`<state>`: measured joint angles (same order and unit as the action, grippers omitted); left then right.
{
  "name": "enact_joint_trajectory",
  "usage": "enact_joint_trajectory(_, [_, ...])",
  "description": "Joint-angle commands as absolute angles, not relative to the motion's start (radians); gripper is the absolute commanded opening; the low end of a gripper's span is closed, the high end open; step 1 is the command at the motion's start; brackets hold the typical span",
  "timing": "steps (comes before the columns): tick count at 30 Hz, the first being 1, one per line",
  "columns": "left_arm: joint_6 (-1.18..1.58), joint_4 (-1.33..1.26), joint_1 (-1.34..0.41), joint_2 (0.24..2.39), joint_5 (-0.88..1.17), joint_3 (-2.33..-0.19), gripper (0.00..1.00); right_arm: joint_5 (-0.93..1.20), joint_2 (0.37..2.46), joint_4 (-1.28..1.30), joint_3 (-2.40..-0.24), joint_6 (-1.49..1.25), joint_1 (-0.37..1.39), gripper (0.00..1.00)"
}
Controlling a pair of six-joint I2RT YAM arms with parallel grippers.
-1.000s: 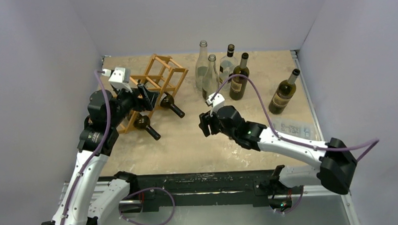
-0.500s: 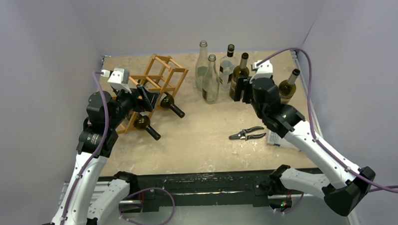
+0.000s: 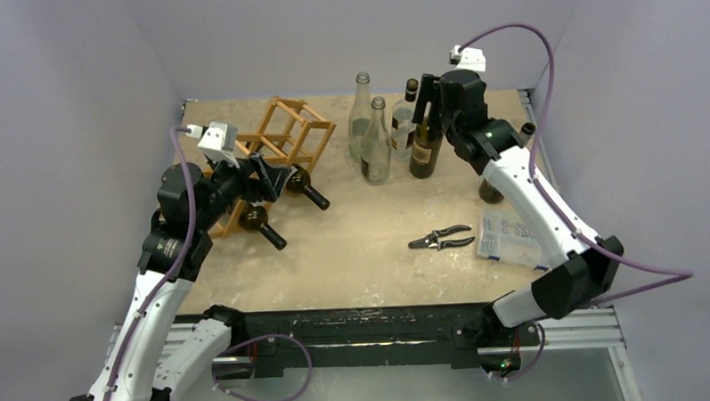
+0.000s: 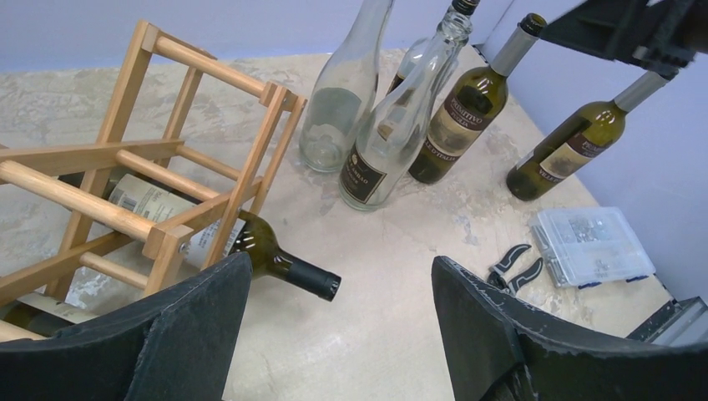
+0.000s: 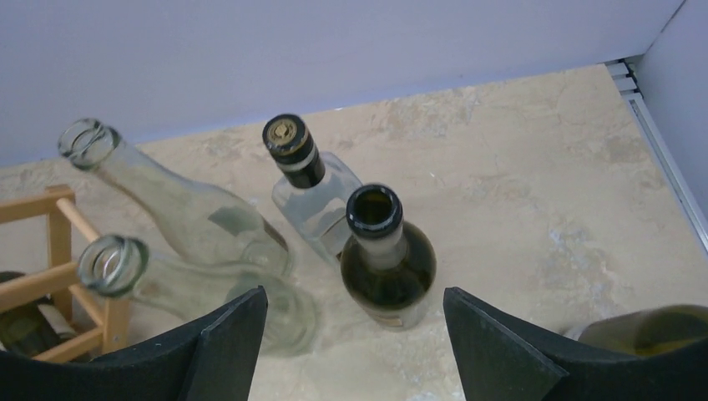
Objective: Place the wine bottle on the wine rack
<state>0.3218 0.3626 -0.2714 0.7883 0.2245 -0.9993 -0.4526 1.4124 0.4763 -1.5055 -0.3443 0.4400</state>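
Observation:
The light wooden wine rack [image 3: 288, 134] stands at the back left, also in the left wrist view [image 4: 125, 167]. Two dark bottles [image 3: 308, 191] [image 3: 263, 226] lie in its lower cells, necks pointing out. My left gripper [image 3: 270, 175] is open and empty, just in front of the rack [image 4: 342, 309]. My right gripper [image 3: 426, 95] is open and empty [image 5: 355, 334], hovering above a standing dark green bottle [image 3: 425, 149] with an open mouth [image 5: 374, 209]. The bottle sits between the jaws' line, below them, untouched.
Two clear bottles [image 3: 360, 111] [image 3: 377, 148] and a clear capped bottle [image 3: 405, 114] stand beside the green one. Another dark bottle [image 4: 576, 142] stands at the right, mostly hidden behind my right arm from above. Pliers [image 3: 440, 240] and a clear plastic box [image 3: 510, 235] lie near right.
My right arm has swung from the table's middle to the back right and risen above the standing bottles, uncovering the pliers. The left arm has barely moved.

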Motion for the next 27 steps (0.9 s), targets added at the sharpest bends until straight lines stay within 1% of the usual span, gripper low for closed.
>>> enact_joint_trajectory(1, [0.328,0.343,-0.292,0.791,0.231,-1.029,0.79,-0.445,1.504,0.529,-1.650,-0.365,0.401,0.81])
enact_joint_trajectory(7, [0.322,0.344,-0.308,0.793,0.226,-1.030,0.79,-0.459,1.605,0.546,-1.727,-0.340,0.358,0.78])
enact_joint_trajectory(11, [0.322,0.344,-0.311,0.802,0.228,-1.029,0.80,-0.422,1.648,0.534,-1.748,-0.323,0.347,0.70])
enact_joint_trajectory(17, [0.321,0.345,-0.313,0.804,0.227,-1.030,0.80,-0.406,1.716,0.531,-1.780,-0.303,0.348,0.64])
enact_joint_trajectory(24, [0.321,0.344,-0.314,0.811,0.227,-1.031,0.80,-0.412,1.750,0.532,-1.764,-0.288,0.347,0.55])
enact_joint_trajectory(27, [0.320,0.349,-0.314,0.813,0.229,-1.035,0.80,-0.420,1.748,0.522,-1.738,-0.276,0.347,0.50])
